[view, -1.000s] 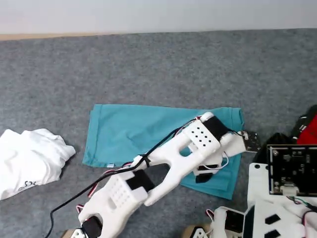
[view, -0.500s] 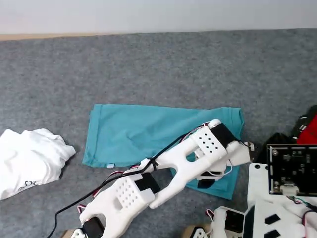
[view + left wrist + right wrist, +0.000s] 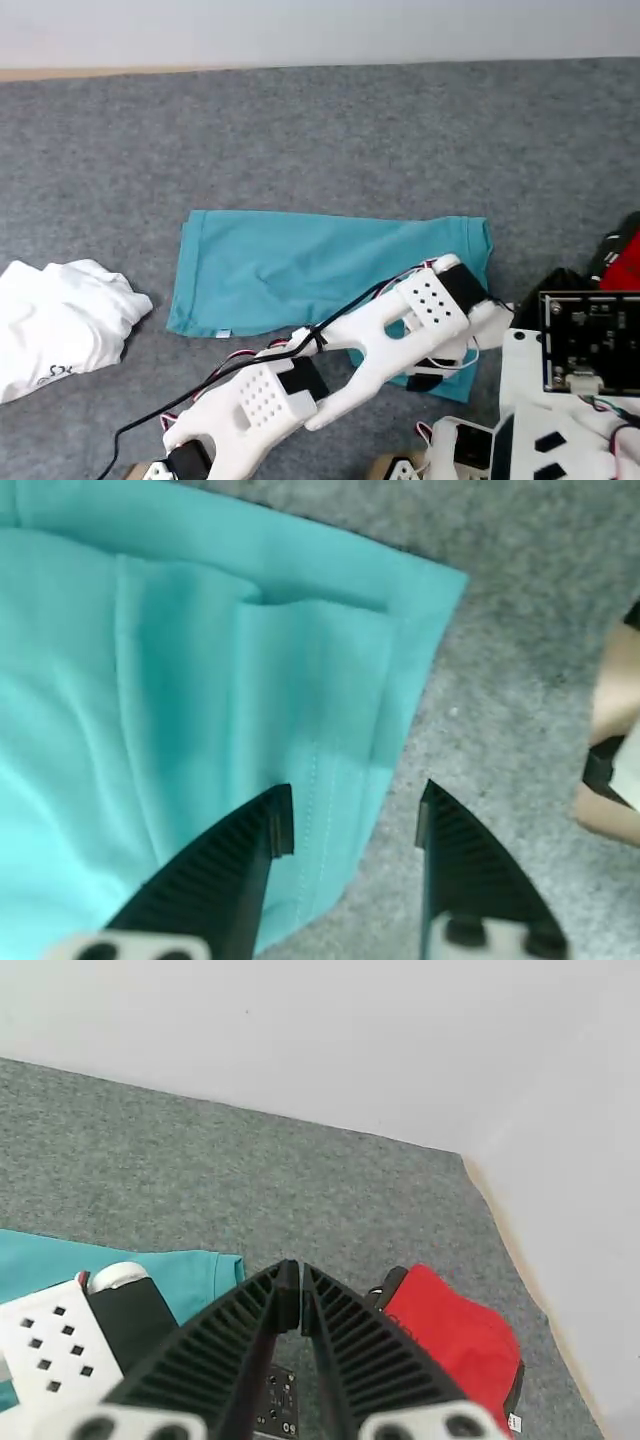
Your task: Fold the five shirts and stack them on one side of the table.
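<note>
High view: teal shirt [image 3: 300, 270] spread flat mid-tabletop [image 3: 330, 140]. White shirt [image 3: 60, 315] crumpled at the left edge, well apart. Red shirt [image 3: 628, 260] at the right edge. Left arm [image 3: 380, 330] lying across the teal shirt's near right corner and partly hiding it. Small white label [image 3: 226, 333] at the teal hem and dark print [image 3: 55, 375] on the white shirt, both too small to read.

Left wrist view: left hand [image 3: 355, 800] released, spread astride the teal shirt [image 3: 200, 680] hem, one finger over cloth, the other over grey tabletop [image 3: 520, 610].

Right wrist view: right hand [image 3: 295, 1272] clenched on nothing, above the tabletop [image 3: 250, 1160]. Red shirt [image 3: 450, 1330] beside it, teal shirt [image 3: 60, 1250] opposite.
</note>
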You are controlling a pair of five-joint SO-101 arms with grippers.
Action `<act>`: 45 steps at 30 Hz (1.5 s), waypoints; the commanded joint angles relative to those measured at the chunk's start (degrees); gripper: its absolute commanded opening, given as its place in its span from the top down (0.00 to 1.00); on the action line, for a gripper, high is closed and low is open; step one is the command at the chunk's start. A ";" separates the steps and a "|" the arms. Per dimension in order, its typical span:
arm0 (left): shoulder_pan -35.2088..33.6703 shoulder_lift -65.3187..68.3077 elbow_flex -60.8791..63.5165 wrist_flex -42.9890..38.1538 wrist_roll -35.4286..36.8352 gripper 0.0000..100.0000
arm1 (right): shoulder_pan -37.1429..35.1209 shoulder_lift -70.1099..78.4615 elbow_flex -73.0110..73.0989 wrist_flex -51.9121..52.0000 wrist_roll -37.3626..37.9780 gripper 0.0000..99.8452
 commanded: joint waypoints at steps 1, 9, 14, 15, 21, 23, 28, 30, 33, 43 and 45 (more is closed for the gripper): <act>-1.14 0.26 -1.98 1.58 -0.62 0.79 | 0.48 0.57 0.00 1.89 -0.44 0.99; -2.99 3.96 -1.98 1.32 -2.20 0.79 | 0.48 0.57 0.00 1.89 -0.53 0.99; -3.60 5.54 -3.30 0.97 -2.20 0.80 | 0.48 0.57 0.00 1.89 -0.53 0.99; -3.69 5.63 -3.56 0.97 -2.20 0.81 | 0.57 0.57 0.00 1.89 -0.53 0.99; -3.52 5.71 -3.65 0.79 -2.20 0.89 | 0.57 0.57 0.00 1.89 -0.53 0.99; -3.43 5.45 -3.74 0.79 -2.20 0.92 | 0.57 0.57 0.00 1.89 -0.53 0.99; -2.90 5.10 -3.74 1.49 -2.20 1.00 | 0.57 0.57 0.00 1.89 -0.53 0.99; -2.73 5.01 -3.82 1.76 -2.11 1.00 | 0.57 0.57 0.00 1.89 -0.53 0.99; -2.73 4.92 -3.82 1.76 -2.11 1.00 | 0.57 0.57 0.00 1.89 -0.53 0.99; -1.49 -6.95 -3.38 1.76 -1.85 1.00 | 0.57 0.57 0.00 1.89 -0.53 0.99; -1.14 -9.05 -3.38 1.76 -1.85 1.00 | 0.57 0.57 0.00 1.89 -0.53 0.99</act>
